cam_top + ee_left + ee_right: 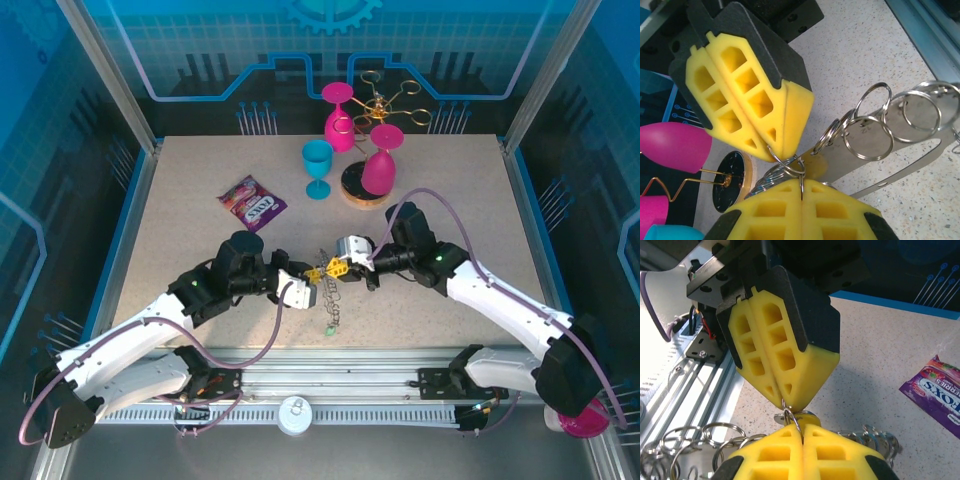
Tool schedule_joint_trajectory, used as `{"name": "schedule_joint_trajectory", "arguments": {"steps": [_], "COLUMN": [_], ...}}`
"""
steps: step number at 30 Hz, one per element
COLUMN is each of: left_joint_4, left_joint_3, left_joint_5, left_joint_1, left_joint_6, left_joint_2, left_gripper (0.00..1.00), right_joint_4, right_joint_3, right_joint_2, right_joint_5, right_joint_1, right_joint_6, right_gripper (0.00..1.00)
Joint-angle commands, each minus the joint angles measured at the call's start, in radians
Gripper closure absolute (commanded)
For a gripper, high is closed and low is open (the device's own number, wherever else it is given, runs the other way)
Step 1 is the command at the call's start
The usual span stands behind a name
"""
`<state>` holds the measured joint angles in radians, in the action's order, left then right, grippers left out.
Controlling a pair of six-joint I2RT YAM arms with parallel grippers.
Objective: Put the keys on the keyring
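Keyring (pixel 788 165) sat over the middle of the table (pixel 180 200), caught from both sides. The left gripper (pixel 317 273) was pressed together on its left edge. The right gripper (pixel 340 267), tip almost against tip, pinched its right edge, so both arms were equally near. A bunch of rings (pixel 333 305) trailed from it, long axis toward the near edge. I could not clearly make out any key.

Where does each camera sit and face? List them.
Top: above and behind the robot, looking down at the table; left arm and right arm show.
Left wrist: on that arm, looking along left pincer at right pincer.
Right wrist: facing back along its pincer, candy packet beside.
Shared: both wrist views show the keyring nipped by both.
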<state>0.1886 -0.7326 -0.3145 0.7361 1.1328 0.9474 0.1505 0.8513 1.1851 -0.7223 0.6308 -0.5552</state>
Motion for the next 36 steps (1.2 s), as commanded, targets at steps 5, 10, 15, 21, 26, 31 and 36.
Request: {"name": "schedule_joint_trajectory", "arguments": {"steps": [5, 10, 15, 21, 26, 31, 36], "left_joint_4": [-0.129, -0.151, -0.121, -0.050, 0.027, -0.035, -0.104], "left_joint_3": [0.045, 0.068, 0.073, 0.029, -0.006, 0.036, 0.042], "left_joint_5": [0.034, 0.053, 0.085, 0.127, 0.155, 0.173, 0.197], "left_joint_1": [0.008, 0.006, 0.007, 0.005, 0.008, 0.027, 0.028], "left_joint_6": [-0.053, -0.082, -0.106, -0.274, -0.429, -0.467, -0.456], "left_joint_2": [-0.013, -0.032, -0.069, -0.115, -0.136, -0.118, -0.062], "left_gripper": [1.00, 0.78, 0.61, 0.59, 0.66, 0.65, 0.66], "right_joint_4": [-0.247, -0.291, -0.279, -0.265, -0.289, -0.316, -0.336], "right_joint_3": [-0.048, -0.074, -0.080, -0.077, -0.086, -0.094, -0.102], "right_joint_2": [-0.038, -0.040, -0.041, -0.039, -0.046, -0.048, -0.057], "right_joint_5": [-0.036, -0.036, -0.023, -0.015, -0.011, -0.023, -0.026], "right_joint_1": [-0.019, -0.019, -0.021, -0.025, -0.025, -0.025, -0.025], "right_joint_6": [0.136, 0.159, 0.135, 0.106, 0.117, 0.139, 0.158], "right_gripper": [1.00, 1.00, 1.00, 1.00, 1.00, 1.00, 1.00]}}
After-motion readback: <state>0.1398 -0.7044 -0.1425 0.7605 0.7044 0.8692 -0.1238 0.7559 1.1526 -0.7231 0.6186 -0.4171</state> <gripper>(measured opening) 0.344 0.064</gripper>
